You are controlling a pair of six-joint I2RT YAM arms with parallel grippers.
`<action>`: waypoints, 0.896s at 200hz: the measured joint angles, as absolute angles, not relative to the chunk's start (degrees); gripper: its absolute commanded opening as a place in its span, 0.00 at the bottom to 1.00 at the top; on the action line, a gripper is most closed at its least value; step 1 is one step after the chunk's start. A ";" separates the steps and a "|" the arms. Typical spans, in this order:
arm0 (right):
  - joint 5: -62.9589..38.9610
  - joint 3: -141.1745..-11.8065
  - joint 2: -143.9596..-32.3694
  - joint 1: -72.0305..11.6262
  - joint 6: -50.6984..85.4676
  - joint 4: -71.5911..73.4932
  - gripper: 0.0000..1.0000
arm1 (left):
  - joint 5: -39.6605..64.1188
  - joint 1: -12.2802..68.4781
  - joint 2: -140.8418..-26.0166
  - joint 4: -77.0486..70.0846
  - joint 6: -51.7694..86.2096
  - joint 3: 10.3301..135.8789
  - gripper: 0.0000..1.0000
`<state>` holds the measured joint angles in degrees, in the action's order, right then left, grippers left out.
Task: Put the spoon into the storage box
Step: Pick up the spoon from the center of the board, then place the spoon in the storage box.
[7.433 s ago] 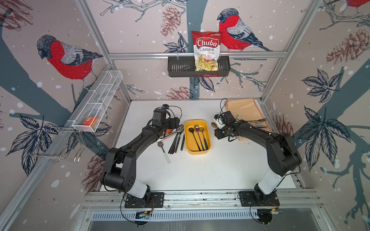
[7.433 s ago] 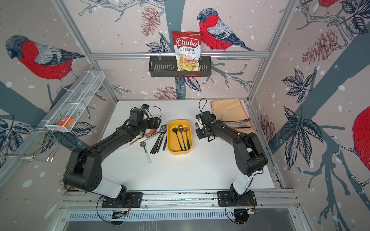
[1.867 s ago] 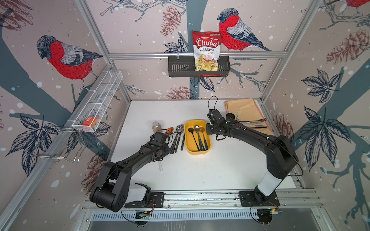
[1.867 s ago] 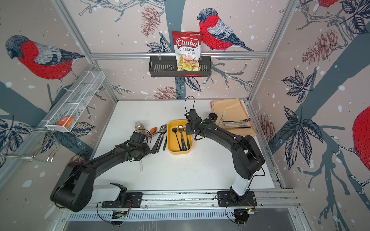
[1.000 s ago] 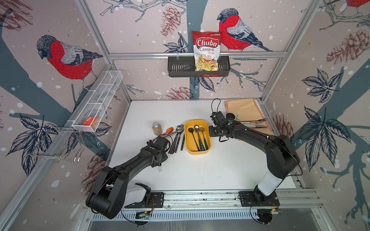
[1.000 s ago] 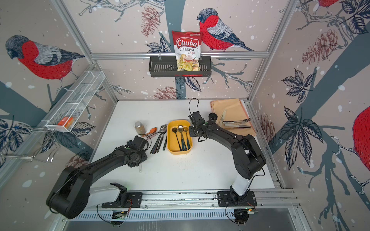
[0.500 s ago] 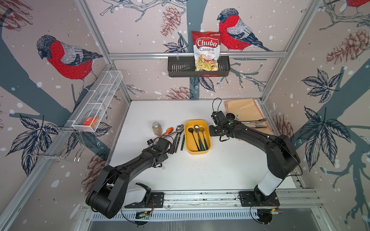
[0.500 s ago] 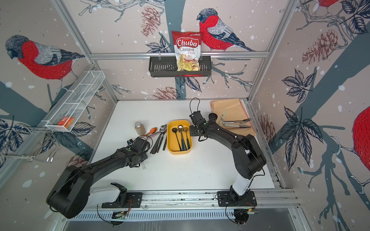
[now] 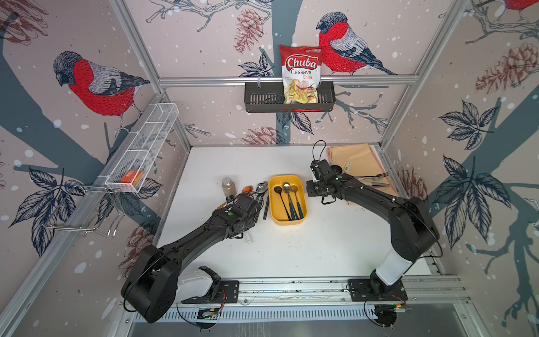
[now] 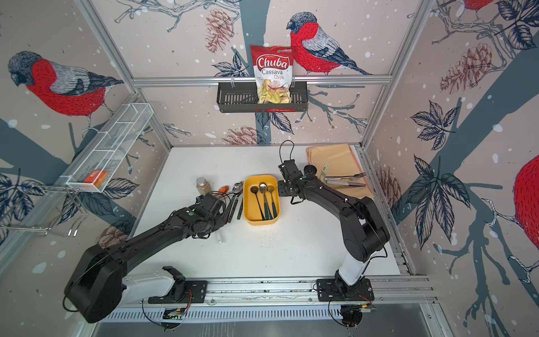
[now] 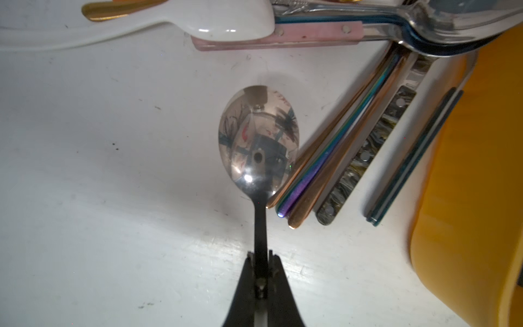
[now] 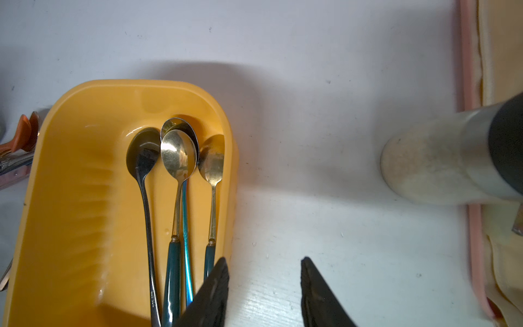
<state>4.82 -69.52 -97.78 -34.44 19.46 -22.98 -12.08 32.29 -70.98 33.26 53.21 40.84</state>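
In the left wrist view my left gripper (image 11: 261, 257) is shut on the thin handle of a shiny steel spoon (image 11: 259, 141). Its bowl points away from the jaws, over the white table beside a pile of cutlery handles. In both top views that gripper (image 9: 253, 208) sits just left of the yellow storage box (image 9: 287, 221) (image 10: 262, 222), and the spoon's white handle end (image 9: 249, 239) pokes out behind the wrist. Several spoons lie in the storage box (image 12: 70, 198). My right gripper (image 12: 264, 271) (image 9: 310, 189) stands open and holds nothing, hovering by the box's right wall.
A cutlery pile (image 9: 262, 194) lies between my left gripper and the box. A spice jar (image 9: 228, 186) stands left of it. Another jar (image 12: 438, 167) stands by a beige cloth (image 9: 358, 163) holding a fork and knives. A black wall basket (image 9: 262, 100) holds a chip bag.
My left gripper has closed on the spoon's handle and shifted towards the cutlery pile and the yellow box. The right arm has risen a little and shifted slightly sideways.
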 measured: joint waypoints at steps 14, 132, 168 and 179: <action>4.82 -69.78 -97.65 -34.17 19.44 -22.98 0.43 | -12.23 32.71 -71.24 33.71 52.18 42.61 0.00; 5.80 -69.65 -92.49 -30.94 19.49 -23.81 0.43 | -7.14 33.58 -91.44 27.40 36.99 67.57 0.00; 7.03 -68.18 -90.43 -30.30 19.73 -24.60 0.43 | -4.16 33.89 -98.04 23.86 36.01 70.87 0.00; 7.25 -67.83 -90.02 -30.26 19.81 -24.73 0.43 | -3.31 34.02 -99.46 22.74 36.03 71.07 0.00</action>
